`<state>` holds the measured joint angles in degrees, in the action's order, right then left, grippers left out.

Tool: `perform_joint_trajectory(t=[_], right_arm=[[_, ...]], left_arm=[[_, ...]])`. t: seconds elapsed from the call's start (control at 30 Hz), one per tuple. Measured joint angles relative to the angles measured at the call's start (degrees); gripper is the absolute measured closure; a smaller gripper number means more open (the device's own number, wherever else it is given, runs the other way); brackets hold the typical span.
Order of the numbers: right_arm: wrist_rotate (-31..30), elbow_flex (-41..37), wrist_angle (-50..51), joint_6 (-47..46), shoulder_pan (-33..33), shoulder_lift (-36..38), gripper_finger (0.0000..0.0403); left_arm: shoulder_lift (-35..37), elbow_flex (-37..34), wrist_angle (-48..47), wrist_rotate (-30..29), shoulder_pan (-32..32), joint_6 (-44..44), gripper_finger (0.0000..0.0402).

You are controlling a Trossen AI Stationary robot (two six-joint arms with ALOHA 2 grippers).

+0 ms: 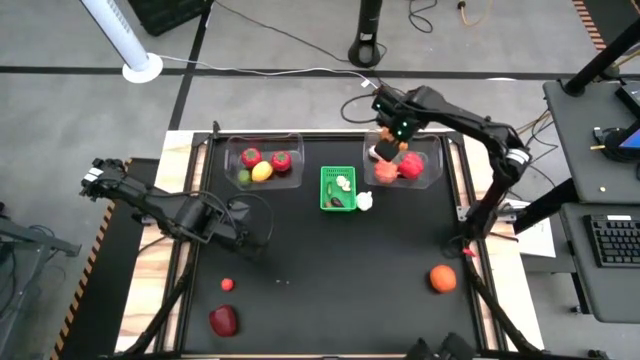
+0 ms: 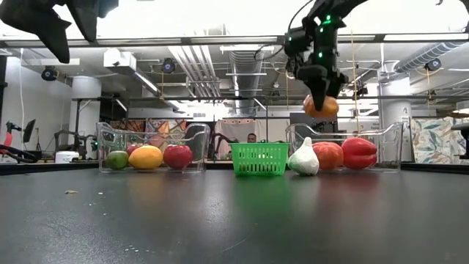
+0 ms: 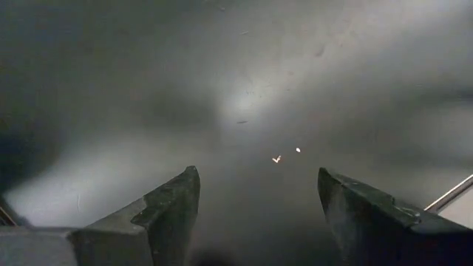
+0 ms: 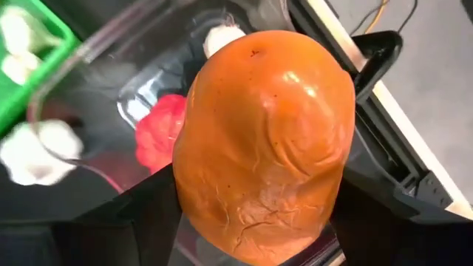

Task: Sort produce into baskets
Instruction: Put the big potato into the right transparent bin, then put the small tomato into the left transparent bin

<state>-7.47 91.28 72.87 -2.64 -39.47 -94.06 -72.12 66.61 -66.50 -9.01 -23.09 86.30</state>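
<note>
My right gripper (image 1: 388, 145) hangs over the right clear bin (image 1: 432, 150) and is shut on an orange, wrinkled fruit (image 4: 266, 148), which also shows in the low view (image 2: 321, 107). That bin holds red produce (image 1: 410, 166). My left gripper (image 1: 240, 225) is open and empty over bare table (image 3: 244, 111) at the left. The left clear bin (image 1: 232, 150) holds red, yellow and green pieces. The green basket (image 1: 325, 190) holds white pieces. A white garlic (image 1: 365, 200) rests on the table beside the basket. My right gripper pinches the orange fruit by its two opposite sides (image 4: 194, 199) between its two fingers (image 4: 148, 214). The fingers come from above, pointing down. The fruit hangs below the gripper, lifted clear above the right bin's rim (image 2: 344, 130).
Loose on the table are an orange fruit (image 1: 442, 278) at the near right, a small red piece (image 1: 228, 284) and a dark red piece (image 1: 224, 320) at the near left. The middle of the black table (image 1: 330, 270) is bare.
</note>
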Motion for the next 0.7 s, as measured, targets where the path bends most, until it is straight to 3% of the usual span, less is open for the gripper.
perform_joint_trajectory(t=[0.2, 0.53, 0.7], right_arm=[[0.02, -0.03, -0.02, 2.48, -0.71, -3.89, 0.0107], [0.13, -0.06, 0.36, 0.47, -1.44, -7.15, 0.0043], [0.08, -0.08, 0.37, -0.56, -1.58, -6.59, 0.0040]], left_arm=[[0.00, 0.00, 0.00, -0.53, 0.04, 0.49, 0.0145], [0.00, 0.00, 0.00, -0.63, 0.03, 2.62, 0.0145], [0.00, 0.00, -0.02, 0.10, 0.04, 2.78, 0.0145]])
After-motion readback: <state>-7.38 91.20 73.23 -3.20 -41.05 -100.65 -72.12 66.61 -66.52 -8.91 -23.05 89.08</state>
